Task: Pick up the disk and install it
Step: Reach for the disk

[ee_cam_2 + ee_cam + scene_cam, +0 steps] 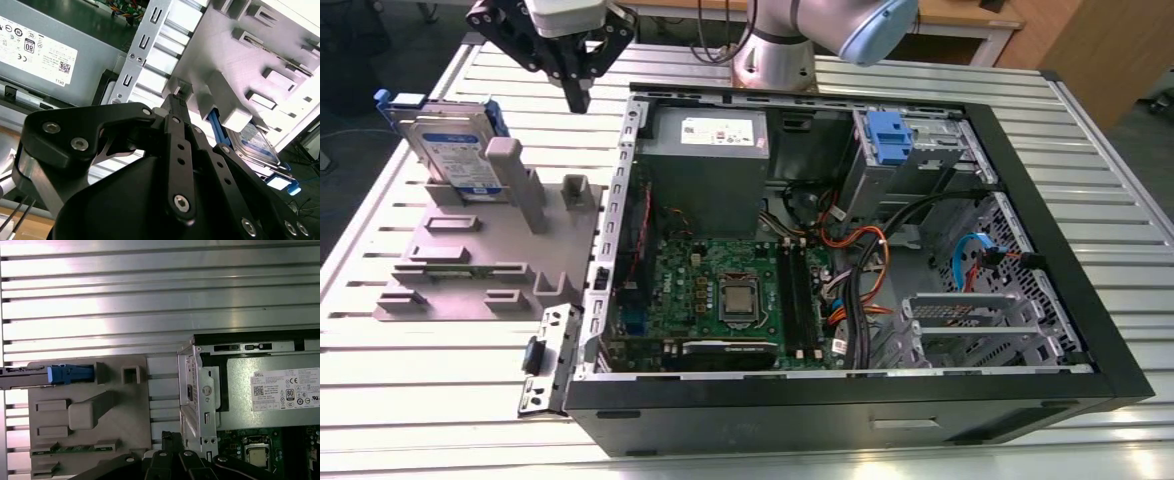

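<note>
The disk [454, 150] is a silver hard drive with a white-and-blue label and blue side rails. It stands on edge in a grey fixture [480, 260] at the exterior view's left. My gripper [576, 98] hangs above the table, between the fixture and the open computer case, to the disk's right and apart from it. Its black fingers are together and hold nothing. In the second wrist view the gripper [175, 97] points at the fixture's edge, with the disk [255, 142] beyond. In the first wrist view the disk [25, 377] is edge-on and the gripper [167, 440] is low in the picture.
The open computer case [1067, 300] lies on the slatted metal table, with the grey power supply [707, 150] nearest my gripper. A drive bay with a blue latch [887, 135] is at the far corner. Cables and the motherboard [720, 290] are inside.
</note>
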`<state>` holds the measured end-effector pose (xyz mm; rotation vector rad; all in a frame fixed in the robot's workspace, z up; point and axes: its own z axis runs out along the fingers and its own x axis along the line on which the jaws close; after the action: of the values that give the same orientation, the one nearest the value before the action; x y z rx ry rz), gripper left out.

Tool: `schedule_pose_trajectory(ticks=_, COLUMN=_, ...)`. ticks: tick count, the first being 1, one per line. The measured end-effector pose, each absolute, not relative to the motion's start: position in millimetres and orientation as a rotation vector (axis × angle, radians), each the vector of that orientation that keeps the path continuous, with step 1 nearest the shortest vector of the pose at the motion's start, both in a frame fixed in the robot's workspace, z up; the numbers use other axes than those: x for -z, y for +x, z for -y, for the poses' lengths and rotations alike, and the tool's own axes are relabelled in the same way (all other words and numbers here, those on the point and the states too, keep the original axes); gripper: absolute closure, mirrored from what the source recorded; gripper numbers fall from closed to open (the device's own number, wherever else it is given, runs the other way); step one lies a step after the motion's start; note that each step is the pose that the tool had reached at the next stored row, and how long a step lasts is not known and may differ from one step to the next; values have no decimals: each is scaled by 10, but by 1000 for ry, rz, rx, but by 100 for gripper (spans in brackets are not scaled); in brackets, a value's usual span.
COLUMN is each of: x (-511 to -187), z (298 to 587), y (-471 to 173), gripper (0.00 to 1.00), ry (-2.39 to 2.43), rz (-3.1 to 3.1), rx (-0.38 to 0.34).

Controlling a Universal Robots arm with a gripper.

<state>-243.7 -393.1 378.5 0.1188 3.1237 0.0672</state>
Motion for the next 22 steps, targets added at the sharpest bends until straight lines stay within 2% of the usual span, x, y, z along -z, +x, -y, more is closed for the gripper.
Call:
schedule_pose_trajectory(ticks=11, x=-3782, z=3912, y=-2529, gripper=89, ry=119, rz=-3124, rx=-67)
schedule_pose_trajectory(ticks=22, x=-3758, z=3744, y=-2854, gripper=89, ry=120, rz=-3132, rx=-67)
